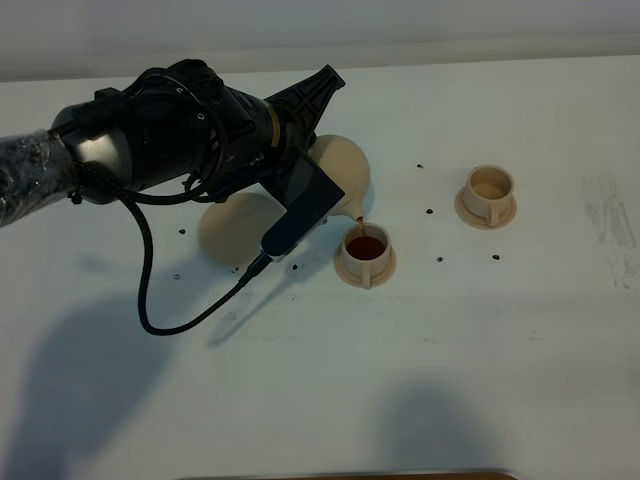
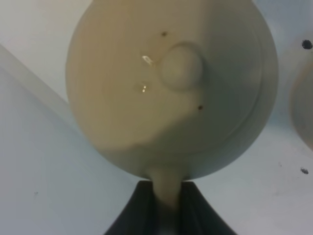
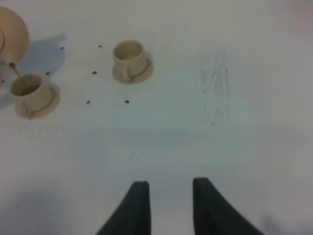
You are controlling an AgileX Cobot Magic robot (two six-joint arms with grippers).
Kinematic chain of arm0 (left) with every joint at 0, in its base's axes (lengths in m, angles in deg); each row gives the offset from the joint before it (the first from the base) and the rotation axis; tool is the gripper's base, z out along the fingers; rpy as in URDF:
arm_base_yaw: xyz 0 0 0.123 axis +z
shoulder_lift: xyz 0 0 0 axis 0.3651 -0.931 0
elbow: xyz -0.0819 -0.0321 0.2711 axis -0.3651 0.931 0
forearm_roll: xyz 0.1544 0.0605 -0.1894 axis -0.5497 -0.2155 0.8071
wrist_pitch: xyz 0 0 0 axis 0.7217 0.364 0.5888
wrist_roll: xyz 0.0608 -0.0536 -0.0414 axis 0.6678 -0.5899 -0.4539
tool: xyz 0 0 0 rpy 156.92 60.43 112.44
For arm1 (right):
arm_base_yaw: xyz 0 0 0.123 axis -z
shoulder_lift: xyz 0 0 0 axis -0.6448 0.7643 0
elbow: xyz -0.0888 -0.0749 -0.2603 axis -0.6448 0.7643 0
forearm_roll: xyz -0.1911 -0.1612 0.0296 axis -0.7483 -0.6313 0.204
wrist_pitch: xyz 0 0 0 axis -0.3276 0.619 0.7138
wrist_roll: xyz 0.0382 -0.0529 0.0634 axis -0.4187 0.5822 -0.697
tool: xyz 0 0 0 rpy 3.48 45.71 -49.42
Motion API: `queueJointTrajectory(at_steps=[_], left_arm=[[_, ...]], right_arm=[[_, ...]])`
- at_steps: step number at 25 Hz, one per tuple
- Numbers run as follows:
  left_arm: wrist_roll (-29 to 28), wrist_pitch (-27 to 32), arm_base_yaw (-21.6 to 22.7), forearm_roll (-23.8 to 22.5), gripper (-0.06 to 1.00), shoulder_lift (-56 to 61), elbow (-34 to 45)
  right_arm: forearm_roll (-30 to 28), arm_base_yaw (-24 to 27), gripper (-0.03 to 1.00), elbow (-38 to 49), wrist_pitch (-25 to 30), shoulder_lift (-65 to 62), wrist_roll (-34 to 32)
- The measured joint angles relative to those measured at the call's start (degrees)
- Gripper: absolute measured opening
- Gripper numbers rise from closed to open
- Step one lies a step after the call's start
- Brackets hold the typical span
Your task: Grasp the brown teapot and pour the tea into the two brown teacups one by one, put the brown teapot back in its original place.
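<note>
Overhead, tea (image 1: 366,243) streams into one teacup (image 1: 381,263); close-up, left hand (image 2: 165,203) pinches the teapot (image 2: 146,98).

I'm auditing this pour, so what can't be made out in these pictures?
- Handle of the brown teapot: exterior high, covered by the left arm; left wrist, cut off at the edge between the fingers.
- Tea left inside it: lid and body hide it everywhere.
- Teapot's saucer: exterior high, partly under the arm.
</note>
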Motion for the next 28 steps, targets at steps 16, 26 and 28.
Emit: queueJointTrajectory(at_steps=[16,26,28], left_arm=[[0.00,-0.58,0.00,-1.16,0.09,0.00,0.00],[1.15,-1.06,0.00,-1.27,0.09,0.00,0.00],[1.17,-1.13,0.00,-1.32,0.09,0.00,0.00]], right_arm=[[0.00,0.00,0.23,0.00,0.00,0.00,0.02],[0.00,0.00,0.23,0.00,0.00,0.00,-0.03],[0.00,0.00,0.23,0.00,0.00,0.00,0.02]])
